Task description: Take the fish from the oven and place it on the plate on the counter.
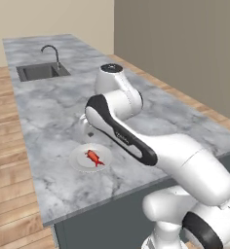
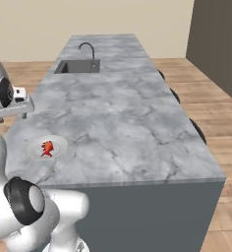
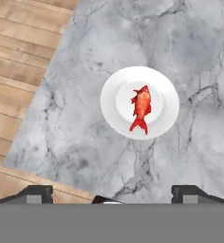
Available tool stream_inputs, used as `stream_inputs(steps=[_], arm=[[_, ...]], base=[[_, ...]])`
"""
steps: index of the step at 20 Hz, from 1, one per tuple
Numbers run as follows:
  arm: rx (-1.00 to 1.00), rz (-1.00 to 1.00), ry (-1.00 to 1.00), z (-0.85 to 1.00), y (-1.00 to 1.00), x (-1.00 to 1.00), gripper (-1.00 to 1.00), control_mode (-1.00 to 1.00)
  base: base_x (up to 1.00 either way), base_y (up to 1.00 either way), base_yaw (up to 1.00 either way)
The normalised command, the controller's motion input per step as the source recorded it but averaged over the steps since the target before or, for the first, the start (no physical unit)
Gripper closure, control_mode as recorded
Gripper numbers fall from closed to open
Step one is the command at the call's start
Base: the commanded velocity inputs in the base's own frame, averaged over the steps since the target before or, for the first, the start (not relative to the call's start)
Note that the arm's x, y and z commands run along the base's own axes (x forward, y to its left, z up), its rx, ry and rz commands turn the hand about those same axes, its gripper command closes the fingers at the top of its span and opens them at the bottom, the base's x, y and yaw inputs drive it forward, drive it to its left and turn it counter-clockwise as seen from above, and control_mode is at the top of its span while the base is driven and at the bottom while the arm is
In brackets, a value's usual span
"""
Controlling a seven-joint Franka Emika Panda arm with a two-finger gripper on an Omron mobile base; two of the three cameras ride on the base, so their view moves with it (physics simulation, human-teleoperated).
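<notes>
Gripper (image 3: 112,192) fingers spread wide, nothing between them. Red-orange fish (image 3: 141,108) lies centred on white plate (image 3: 115,80), well beyond fingertips. Plate sits on marble counter (image 3: 199,142) near its corner.

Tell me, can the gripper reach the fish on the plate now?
Probably yes: the open gripper hangs above the fish, which lies alone on the plate, nothing between.

Warm honey-toned wooden plank floor (image 2: 206,103) surrounds the island. A plain cream painted wall (image 2: 34,29) closes the far end, and a dark taupe-brown wall (image 1: 185,44) runs along one side.
</notes>
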Motion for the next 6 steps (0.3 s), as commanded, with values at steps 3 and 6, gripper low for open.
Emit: stream_inputs(steps=[3, 6], arm=[[0.15, 0.00, -0.16, 0.60, -0.43, -0.51, -1.00, -1.00], [0.17, 0.00, -0.14, 0.44, -0.55, -0.54, -1.00, -1.00]], base=[[0.00, 0.00, 0.00], [0.00, 0.00, 0.00]])
